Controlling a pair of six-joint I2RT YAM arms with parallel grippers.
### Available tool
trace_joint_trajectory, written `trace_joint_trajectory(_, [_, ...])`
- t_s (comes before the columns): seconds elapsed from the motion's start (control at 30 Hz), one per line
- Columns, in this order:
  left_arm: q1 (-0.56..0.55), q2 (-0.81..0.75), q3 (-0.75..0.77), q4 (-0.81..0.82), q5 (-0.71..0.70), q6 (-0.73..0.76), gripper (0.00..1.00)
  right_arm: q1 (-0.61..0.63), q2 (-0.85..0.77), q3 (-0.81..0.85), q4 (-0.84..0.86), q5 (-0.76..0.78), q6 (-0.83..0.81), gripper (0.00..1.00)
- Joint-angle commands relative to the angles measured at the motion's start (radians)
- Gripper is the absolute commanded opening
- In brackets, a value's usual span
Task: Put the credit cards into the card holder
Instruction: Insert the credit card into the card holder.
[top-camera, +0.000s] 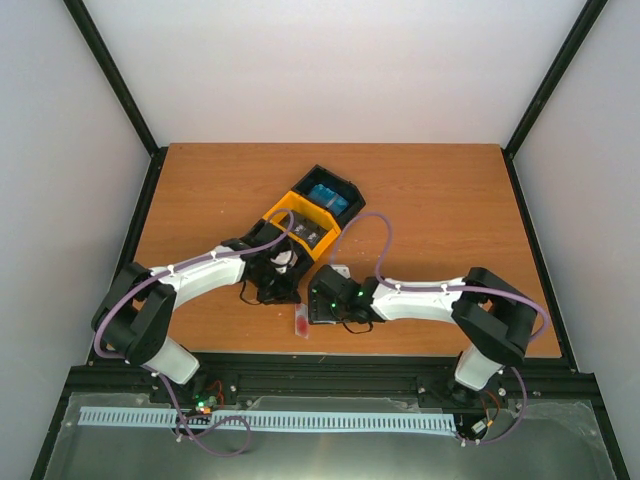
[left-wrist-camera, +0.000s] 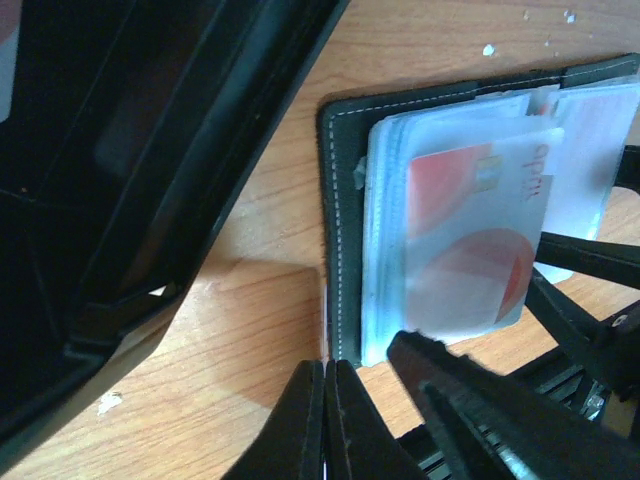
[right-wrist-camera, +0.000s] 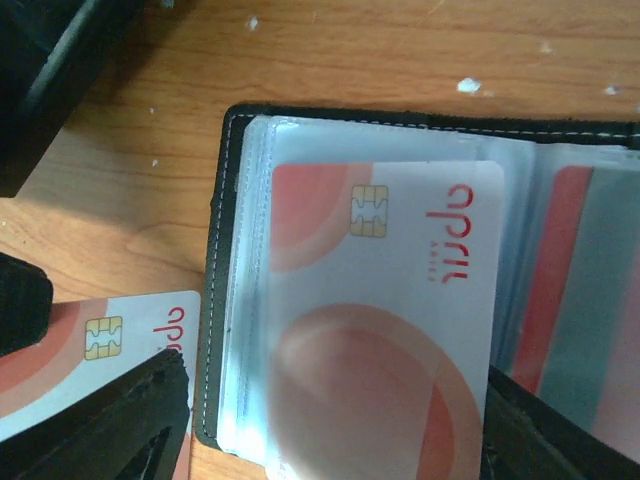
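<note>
- The card holder (right-wrist-camera: 222, 300) lies open on the wooden table (top-camera: 430, 200), just in front of the black-and-yellow tray (top-camera: 298, 210), with its clear sleeves facing up.
- A red-and-white credit card (right-wrist-camera: 380, 330) sits inside the top sleeve, chip towards the upper edge, and its printing shows through the plastic.
- A further card (right-wrist-camera: 562, 270) shows its red edge in a sleeve on the opposite leaf (only a strip of it is in frame).
- A red-and-white card (right-wrist-camera: 110, 350) is held on edge in the left gripper's fingertips just beside the holder's stitched edge, outside the holder. From above it shows as a small red slip near the table's front.
- The right gripper (right-wrist-camera: 335, 385) is spread wide, with one finger over the held card and the other at the far side of the sleeved card. It grips nothing.
- The left gripper (left-wrist-camera: 325, 378) is low at the holder's corner with its fingers pressed together. A thin pale strip runs up from the tips along the holder's edge: the held card, seen edge-on.
- Blue cards (top-camera: 328, 195) rest in the tray's far compartment.
</note>
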Motion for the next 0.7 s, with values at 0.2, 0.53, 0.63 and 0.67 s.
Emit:
trace_joint_trajectory(0.2, [-0.010,-0.052,-0.017,0.032,0.003,0.005,0.01,0.037,-0.013,0.055,-0.193,0.072,-0.004,0.80])
trace_joint_trajectory(0.53, [-0.010,-0.056,-0.038,0.060,0.026,0.003,0.01,0.037,-0.031,0.064,-0.238,0.084,0.038,0.81])
trace_joint_trajectory(0.63, [-0.010,-0.059,-0.048,0.070,0.041,0.004,0.01,0.038,-0.019,0.064,-0.236,0.075,0.039,0.80])
trace_joint_trajectory(0.67, [-0.010,-0.059,-0.053,0.078,0.050,0.003,0.01,0.040,-0.015,0.064,-0.230,0.066,0.037,0.80])
